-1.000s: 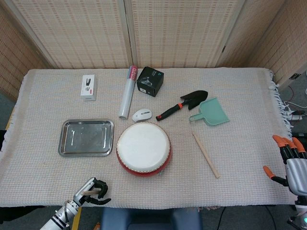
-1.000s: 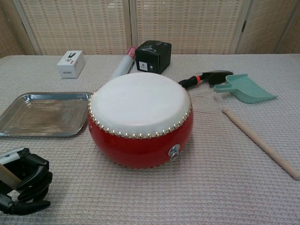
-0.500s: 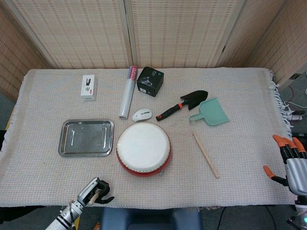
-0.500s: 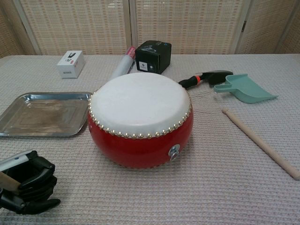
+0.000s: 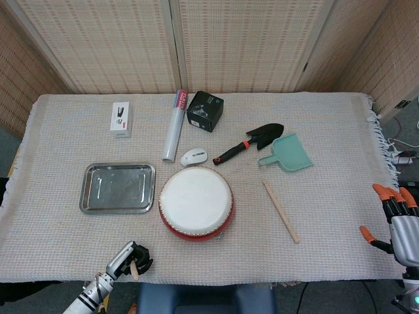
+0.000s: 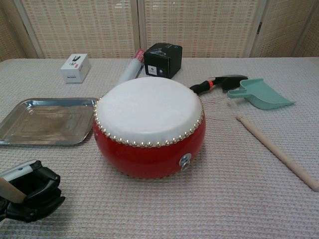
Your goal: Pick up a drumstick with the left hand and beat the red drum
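The red drum (image 5: 196,203) with its white skin stands in the middle of the cloth-covered table, large in the chest view (image 6: 149,124). My left hand (image 5: 131,260) is at the near table edge, left of the drum and clear of it, fingers curled around a wooden drumstick (image 5: 134,269). In the chest view the left hand (image 6: 31,192) grips the drumstick (image 6: 10,189) low at the left. A second drumstick (image 5: 280,210) lies on the cloth right of the drum (image 6: 276,152). My right hand (image 5: 398,219) hangs off the table's right edge, fingers spread, holding nothing.
A metal tray (image 5: 118,167) lies left of the drum. Behind the drum are a white mouse (image 5: 194,156), a rolled tube (image 5: 174,125), a black box (image 5: 205,110) and a small white box (image 5: 120,118). A black trowel (image 5: 252,142) and teal dustpan (image 5: 287,154) lie back right.
My left hand has turned, so the drumstick in it now points down off the table instead of lying across the hand.
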`<action>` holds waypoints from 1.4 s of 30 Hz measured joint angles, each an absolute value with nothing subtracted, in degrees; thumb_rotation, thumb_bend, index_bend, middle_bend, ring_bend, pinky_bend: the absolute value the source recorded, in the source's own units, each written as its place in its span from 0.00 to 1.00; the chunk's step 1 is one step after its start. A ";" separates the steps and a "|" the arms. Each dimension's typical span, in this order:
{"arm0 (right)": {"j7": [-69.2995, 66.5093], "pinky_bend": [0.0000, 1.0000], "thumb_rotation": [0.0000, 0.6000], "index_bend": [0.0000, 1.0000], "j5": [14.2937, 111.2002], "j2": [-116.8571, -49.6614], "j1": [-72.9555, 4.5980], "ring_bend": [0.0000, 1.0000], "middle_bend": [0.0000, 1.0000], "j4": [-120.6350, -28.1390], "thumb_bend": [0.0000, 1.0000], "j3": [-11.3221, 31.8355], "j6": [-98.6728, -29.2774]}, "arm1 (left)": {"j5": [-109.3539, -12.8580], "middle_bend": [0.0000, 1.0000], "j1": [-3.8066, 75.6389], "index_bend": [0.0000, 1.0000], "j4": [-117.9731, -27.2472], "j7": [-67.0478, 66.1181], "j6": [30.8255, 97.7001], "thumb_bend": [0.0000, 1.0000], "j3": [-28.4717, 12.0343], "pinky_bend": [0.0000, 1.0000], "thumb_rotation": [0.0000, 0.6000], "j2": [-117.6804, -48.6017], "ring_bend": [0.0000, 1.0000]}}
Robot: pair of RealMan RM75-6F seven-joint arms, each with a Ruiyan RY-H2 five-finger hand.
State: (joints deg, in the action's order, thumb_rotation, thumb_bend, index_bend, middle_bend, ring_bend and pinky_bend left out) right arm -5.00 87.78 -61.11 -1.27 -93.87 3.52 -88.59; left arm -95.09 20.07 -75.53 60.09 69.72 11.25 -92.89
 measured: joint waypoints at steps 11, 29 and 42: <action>-5.37 0.05 1.00 0.06 87.95 -61.15 -1.23 0.00 0.10 -93.62 0.24 3.54 -88.77 | -94.42 1.00 19.86 1.00 -75.62 56.44 71.11 0.64 9.39 1.00 1.00 -92.27 1.00; -5.57 0.05 1.00 0.05 89.61 -59.34 -2.80 0.00 0.10 -93.85 0.24 5.13 -89.60 | -83.27 1.00 25.97 1.00 -83.19 24.68 68.44 0.65 -4.08 1.00 1.00 -81.34 1.00; -7.84 0.05 1.00 0.05 90.12 -59.24 -3.31 0.00 0.10 -92.53 0.24 5.19 -89.72 | -64.51 1.00 35.39 1.00 -87.79 -15.67 62.66 0.65 -13.56 1.00 1.00 -81.66 1.00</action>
State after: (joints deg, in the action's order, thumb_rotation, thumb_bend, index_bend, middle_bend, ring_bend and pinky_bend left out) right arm -7.84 90.12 -59.24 -3.31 -92.53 5.19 -89.72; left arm -64.51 35.39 -87.79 -15.67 62.66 -13.56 -81.66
